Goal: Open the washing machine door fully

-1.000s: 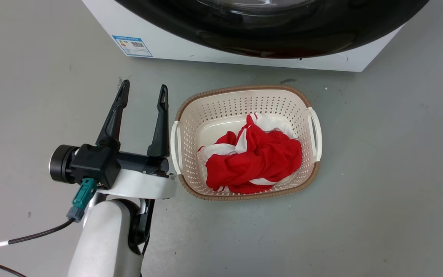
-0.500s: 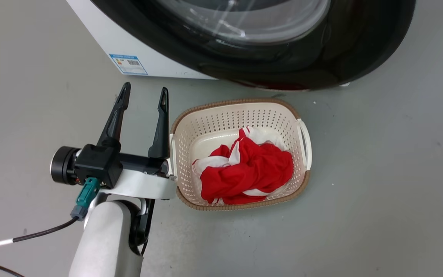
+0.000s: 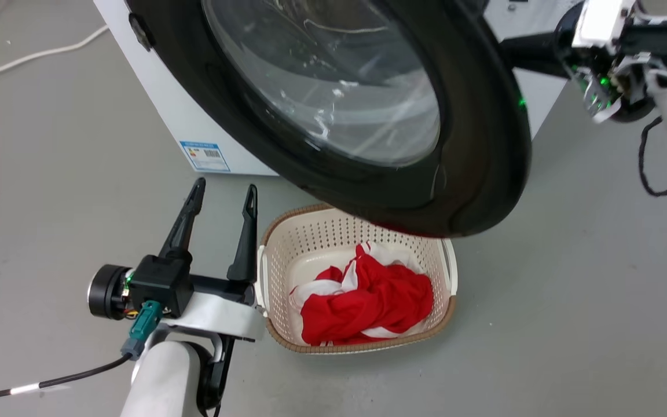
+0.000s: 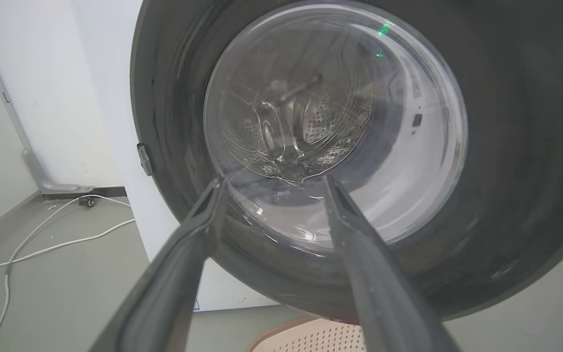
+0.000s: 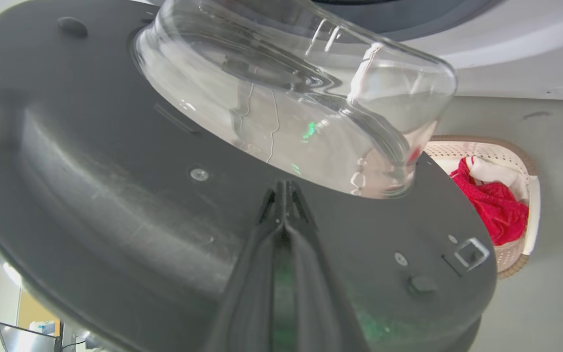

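One washing machine door (image 3: 484, 145) stands swung out from the one washing machine (image 3: 154, 104), its free edge well clear of the white front and its single glass bowl (image 5: 281, 98) bulging from the inner face. Two hands are at work around it.

The right hand (image 5: 285, 188) is behind the door, on the inner face. Its two dark fingers are clenched together with nothing between them, and their tips rest against the black panel just below the bowl.

The left hand (image 3: 224, 186) hangs in front of the door, below its lower left rim. It is released, both fingers spread wide and pointing up at the outer glass (in the left wrist view the two fingers frame the bowl's lower half) and touching nothing.

One pale perforated basket (image 3: 322, 231) sits on the floor (image 3: 542, 318) partly under the door's lowest rim, holding one crumpled red-and-white cloth (image 3: 368, 301). One blue label (image 3: 205, 155) shows on the machine's front, beside the door's lower left edge.
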You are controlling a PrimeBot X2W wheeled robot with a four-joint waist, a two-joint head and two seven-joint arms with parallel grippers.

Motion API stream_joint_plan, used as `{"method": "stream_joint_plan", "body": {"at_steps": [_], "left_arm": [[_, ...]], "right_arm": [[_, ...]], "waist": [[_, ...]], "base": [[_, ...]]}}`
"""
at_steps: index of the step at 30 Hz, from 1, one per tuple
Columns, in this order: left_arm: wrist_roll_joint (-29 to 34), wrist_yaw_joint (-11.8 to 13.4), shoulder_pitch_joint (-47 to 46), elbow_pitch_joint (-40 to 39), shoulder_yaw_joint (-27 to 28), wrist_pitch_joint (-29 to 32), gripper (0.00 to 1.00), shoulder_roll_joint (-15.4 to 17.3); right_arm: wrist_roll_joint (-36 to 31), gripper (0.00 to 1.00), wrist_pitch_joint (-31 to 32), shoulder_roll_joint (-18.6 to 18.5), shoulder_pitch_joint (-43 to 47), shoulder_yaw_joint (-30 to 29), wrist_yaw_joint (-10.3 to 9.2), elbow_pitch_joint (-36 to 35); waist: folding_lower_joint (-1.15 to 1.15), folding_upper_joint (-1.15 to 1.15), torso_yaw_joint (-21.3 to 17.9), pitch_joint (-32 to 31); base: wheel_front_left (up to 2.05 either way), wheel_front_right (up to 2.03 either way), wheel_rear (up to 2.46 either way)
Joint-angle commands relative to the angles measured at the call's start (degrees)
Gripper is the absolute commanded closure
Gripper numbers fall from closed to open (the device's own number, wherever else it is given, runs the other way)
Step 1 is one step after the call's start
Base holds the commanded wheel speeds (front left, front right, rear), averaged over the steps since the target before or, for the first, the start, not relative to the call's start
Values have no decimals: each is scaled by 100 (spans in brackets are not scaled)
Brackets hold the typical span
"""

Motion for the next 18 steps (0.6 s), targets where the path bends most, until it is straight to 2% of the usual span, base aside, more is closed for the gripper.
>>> {"method": "stream_joint_plan", "body": {"at_steps": [1, 18], "left_arm": [[16, -24, 93, 22, -12, -14, 0, -6], [35, -81, 602, 184, -90, -14, 0, -5]], "right_arm": [[50, 100, 66, 71, 199, 25, 0, -93], [470, 100, 1088, 507, 1533, 57, 0, -1204]], "waist": [[0, 0, 30, -185], [0, 0, 180, -891]], "base": [[0, 0, 0], [0, 0, 0]]}}
